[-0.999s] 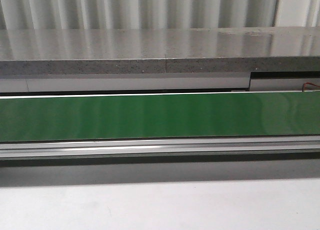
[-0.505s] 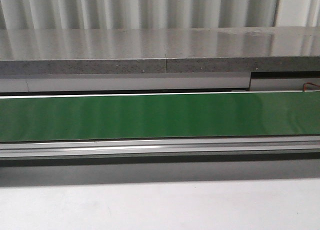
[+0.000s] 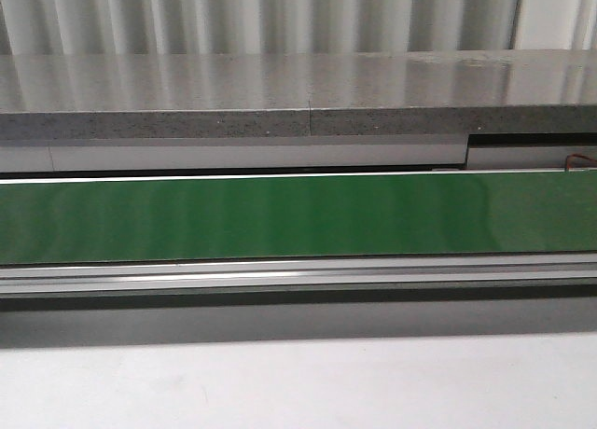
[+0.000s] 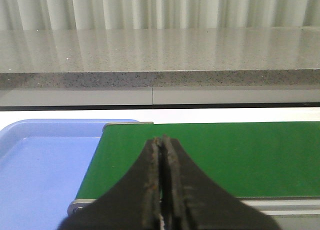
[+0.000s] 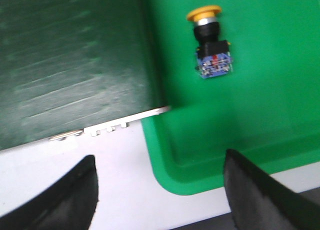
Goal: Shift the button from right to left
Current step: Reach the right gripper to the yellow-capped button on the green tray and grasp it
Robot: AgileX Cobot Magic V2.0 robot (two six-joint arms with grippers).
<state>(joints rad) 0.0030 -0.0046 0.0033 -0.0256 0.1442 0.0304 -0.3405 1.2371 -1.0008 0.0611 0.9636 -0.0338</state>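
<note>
— Where do we find the button [image 5: 210, 42] just now?

— We see it only from our right wrist. It lies on its side in a bright green tray [image 5: 260, 115], orange cap pointing away from the blue block, near the tray's edge beside the dark green belt [image 5: 70, 60]. Nothing touches it.

— And our right hand [image 5: 160, 190]?

— Spread wide. We see one dark finger [image 5: 75, 195] over the pale surface [image 5: 125, 160] and the other over the tray's rounded corner, with the button well apart from both and nothing between them.

— What about our left hand [image 4: 163, 190]?

— Pressed together. Its two fingers [image 4: 150, 185] meet along a thin seam and pinch nothing. It hangs over the near edge of the belt, and we see a light blue tray [image 4: 35, 165] just beside the belt's end.

— Does the front camera add anything?

— Only the long green belt [image 3: 298, 214], its metal rail [image 3: 298, 272], the grey stone ledge [image 3: 280, 93] behind it and the pale surface [image 3: 298, 382] in front. Neither of our hands nor the button shows there.
</note>
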